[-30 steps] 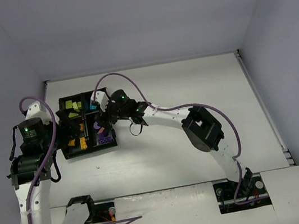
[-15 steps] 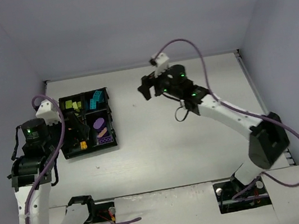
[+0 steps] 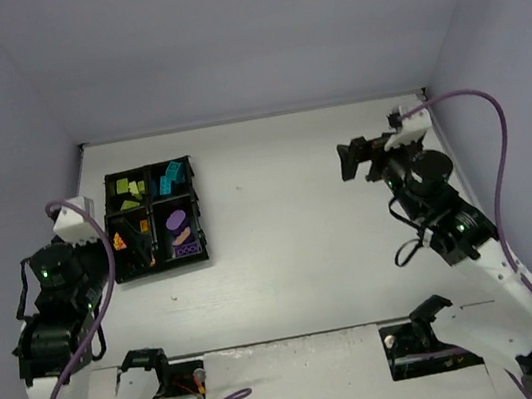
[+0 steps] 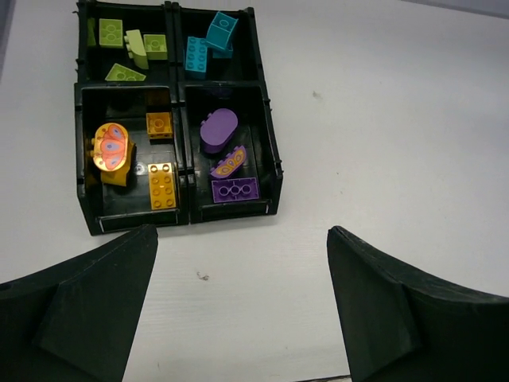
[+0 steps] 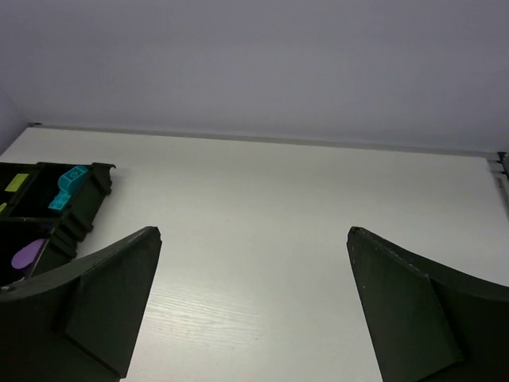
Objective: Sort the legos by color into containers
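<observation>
The legos are seen gathered by color inside the four compartments of the black tray [image 4: 135,221], which is set on the left part of the white counter [image 3: 289,216]. In the left wrist view, the yellow-green bricks [image 4: 127,48] are held by the far-left compartment and the cyan bricks [image 4: 208,46] by the far-right one, some of them tilted against each other. The orange bricks [image 4: 161,185] are found in the near-left compartment, one of them with a round patterned face. The oval purple piece [image 4: 219,131] is lodged in the near-right compartment with two other purple pieces just beside it. The left claw [image 4: 241,239] is held released, nothing between its jaws, near the tray's near side. The right claw [image 5: 253,239] is likewise spread wide and grasping nothing, over the right side of the counter, well apart from the tray.
</observation>
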